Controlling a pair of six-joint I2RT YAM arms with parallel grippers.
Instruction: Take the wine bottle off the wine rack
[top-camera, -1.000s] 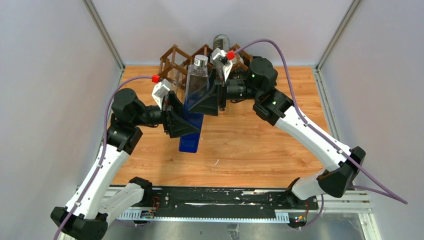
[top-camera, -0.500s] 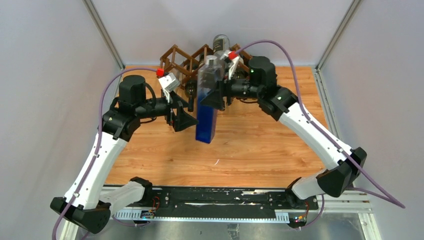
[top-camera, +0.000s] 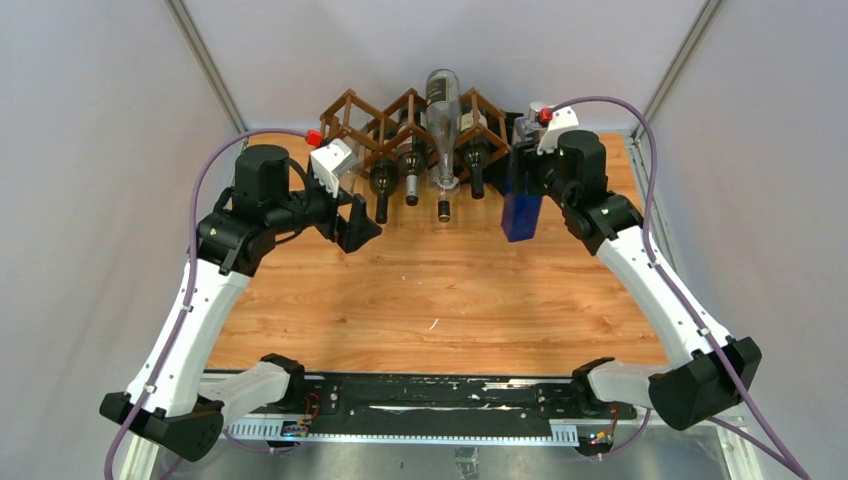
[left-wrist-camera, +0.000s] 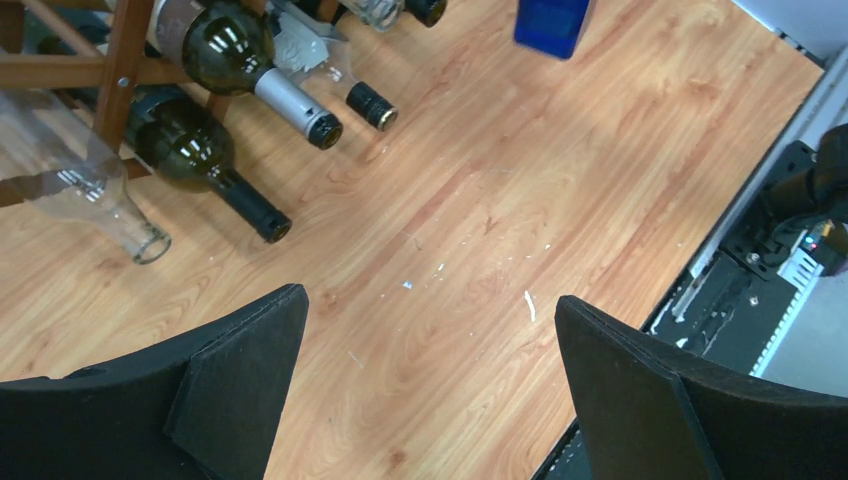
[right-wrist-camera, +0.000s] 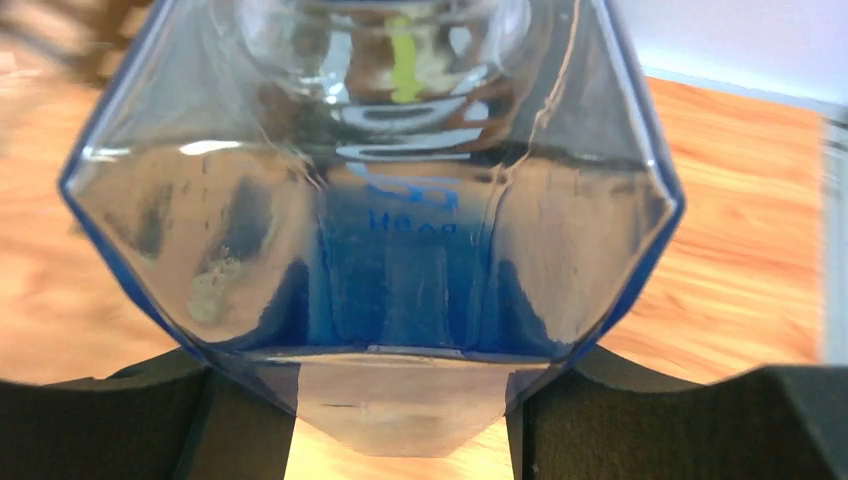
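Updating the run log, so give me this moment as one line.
right jaws: shut on blue square glass bottle | bottle: outside dark brown wooden lattice rack, right of it | left jaws: open, empty

Wine bottle just right of wine rack

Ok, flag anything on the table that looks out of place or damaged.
Small white flecks mark the table in front of the rack, like scratches or debris. The blue bottle is off the rack, gripped in the right hand. Nothing spilled or broken shows.
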